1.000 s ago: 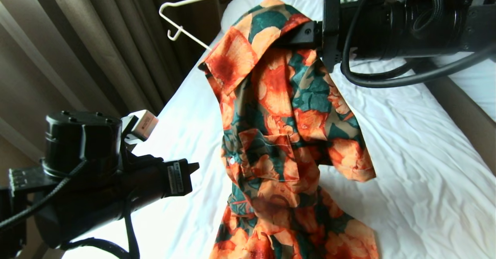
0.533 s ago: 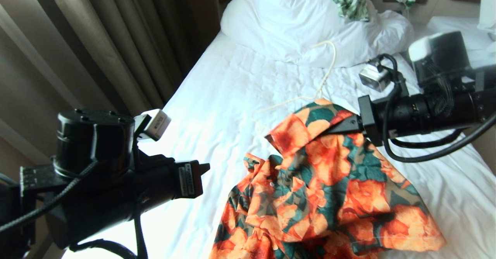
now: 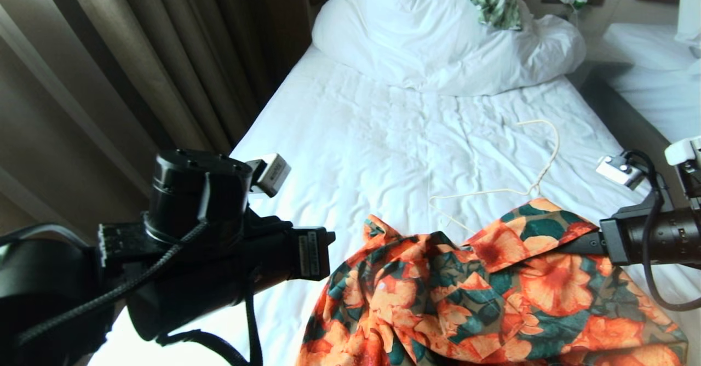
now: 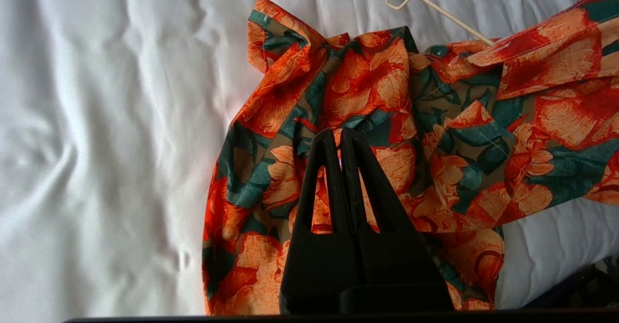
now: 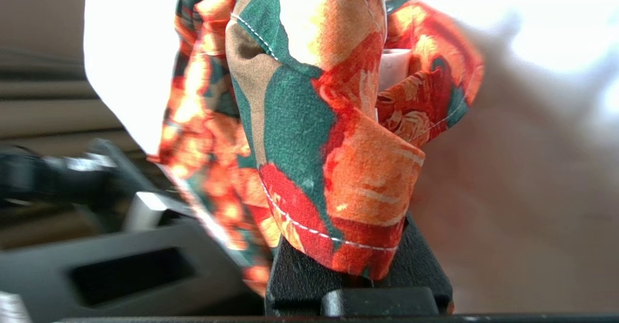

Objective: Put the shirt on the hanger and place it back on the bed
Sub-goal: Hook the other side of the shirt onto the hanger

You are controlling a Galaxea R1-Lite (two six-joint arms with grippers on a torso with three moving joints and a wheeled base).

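Right fingers (image 5: 358, 265) pinch the shirt (image 3: 493, 300) collar — left fingers (image 4: 341, 141) pressed together, empty, above it.

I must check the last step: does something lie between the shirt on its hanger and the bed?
Nothing visible does. The shirt's upper part is still held up over the bed, the hanger partly inside it, hook above the sheet. The right pincer grips its collar.

The shirt (image 3: 493, 295) ran off the head view's lower edge — hem not visible. Its collar covered most of the hanger (image 3: 534, 177); only the hook and one wire end showed. The right gripper's (image 5: 358, 260) fingertips were buried in fabric. Background in the right wrist view was blurred — the other arm and the curtain still identifiable.
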